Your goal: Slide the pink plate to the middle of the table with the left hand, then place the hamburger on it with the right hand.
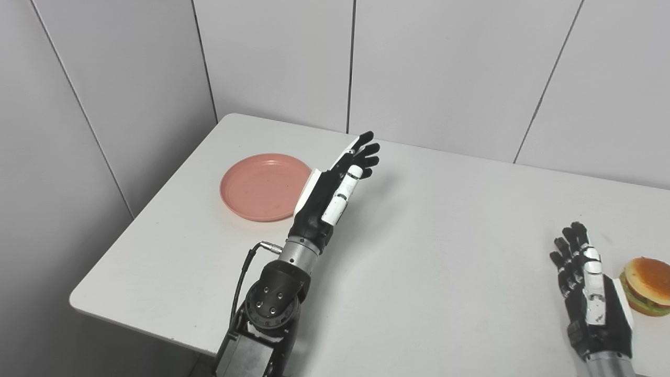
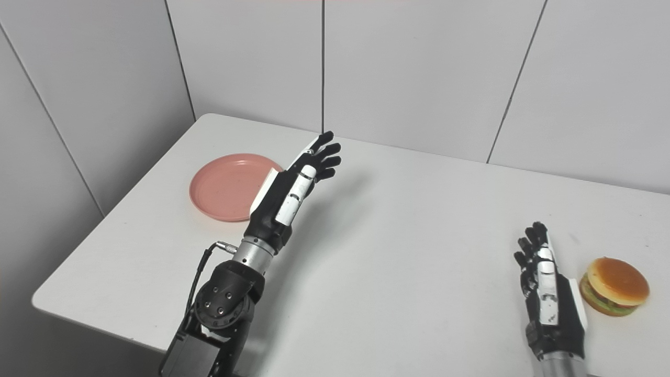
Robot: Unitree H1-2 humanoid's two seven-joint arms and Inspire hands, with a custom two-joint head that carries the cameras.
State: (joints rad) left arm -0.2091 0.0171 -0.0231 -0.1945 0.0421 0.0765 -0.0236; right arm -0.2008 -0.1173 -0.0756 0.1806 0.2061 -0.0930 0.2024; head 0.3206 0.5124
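Observation:
The pink plate [image 1: 261, 186] lies flat near the table's far left corner. My left hand [image 1: 340, 180] is open and raised above the table just right of the plate, its back edge overlapping the plate's right rim in view; I cannot tell if it touches. The hamburger [image 1: 648, 285] sits on the table at the right edge. My right hand [image 1: 589, 285] is open and empty just left of the hamburger, fingers pointing away from me. Both also show in the right eye view: the plate [image 2: 227, 186] and the hamburger [image 2: 615, 285].
The white table [image 1: 445, 235] has its left edge and far left corner close to the plate's side. Grey wall panels stand behind the table and to the left. My left forearm [image 1: 272, 298] rises from the table's front edge.

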